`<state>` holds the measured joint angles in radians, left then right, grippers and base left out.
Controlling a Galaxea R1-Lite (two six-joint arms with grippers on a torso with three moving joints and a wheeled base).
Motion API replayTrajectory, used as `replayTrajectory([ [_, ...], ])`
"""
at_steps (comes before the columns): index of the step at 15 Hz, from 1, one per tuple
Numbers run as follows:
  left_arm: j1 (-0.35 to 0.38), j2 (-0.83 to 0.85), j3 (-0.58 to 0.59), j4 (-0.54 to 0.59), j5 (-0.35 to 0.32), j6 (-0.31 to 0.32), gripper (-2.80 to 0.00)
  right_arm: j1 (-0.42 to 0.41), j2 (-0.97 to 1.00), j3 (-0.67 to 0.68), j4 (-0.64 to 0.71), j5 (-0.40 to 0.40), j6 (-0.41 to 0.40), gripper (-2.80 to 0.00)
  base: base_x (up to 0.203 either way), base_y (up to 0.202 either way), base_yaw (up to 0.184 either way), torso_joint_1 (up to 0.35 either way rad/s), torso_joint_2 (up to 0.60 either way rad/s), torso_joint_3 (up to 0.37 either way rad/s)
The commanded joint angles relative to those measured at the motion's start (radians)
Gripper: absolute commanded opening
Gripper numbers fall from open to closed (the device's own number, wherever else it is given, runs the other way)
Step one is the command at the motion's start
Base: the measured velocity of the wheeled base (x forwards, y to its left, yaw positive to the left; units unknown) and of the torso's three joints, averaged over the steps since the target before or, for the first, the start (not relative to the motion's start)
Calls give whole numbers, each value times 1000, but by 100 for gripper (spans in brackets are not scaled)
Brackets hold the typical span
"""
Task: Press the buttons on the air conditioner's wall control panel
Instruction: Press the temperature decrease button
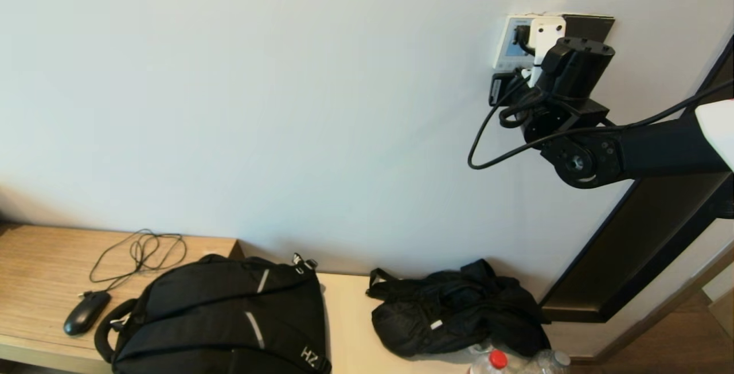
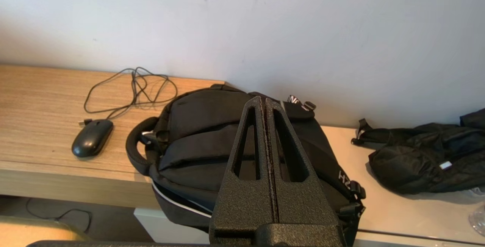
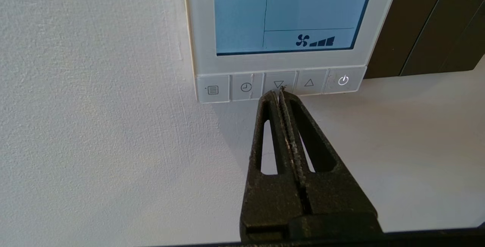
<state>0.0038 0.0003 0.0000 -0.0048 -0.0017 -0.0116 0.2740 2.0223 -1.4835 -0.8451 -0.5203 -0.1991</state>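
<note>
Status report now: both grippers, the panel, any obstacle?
Right gripper shut, tips at the down-arrow button on the panel. Left gripper shut, parked over the backpack. Nothing in the way.

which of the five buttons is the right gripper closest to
The down-triangle button, middle of the row on the control panel: the right gripper, fingers shut, has its tip at that button's lower edge.
</note>
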Motion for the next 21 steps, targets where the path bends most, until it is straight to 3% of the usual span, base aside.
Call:
replayTrajectory([
  [1,1,0,0,-1,0,-1,-280,7,-20,13,-5,-3,-2,-280,0,0,0,0,0,0],
  [6,1,0,0,-1,0,-1,-280,36,-53,43,-6,-4,-3,-280,0,0,0,0,0,0],
  [21,1,0,0,-1,0,-1,-280,10,-14,20,-5,-3,-2,-280,0,0,0,0,0,0],
])
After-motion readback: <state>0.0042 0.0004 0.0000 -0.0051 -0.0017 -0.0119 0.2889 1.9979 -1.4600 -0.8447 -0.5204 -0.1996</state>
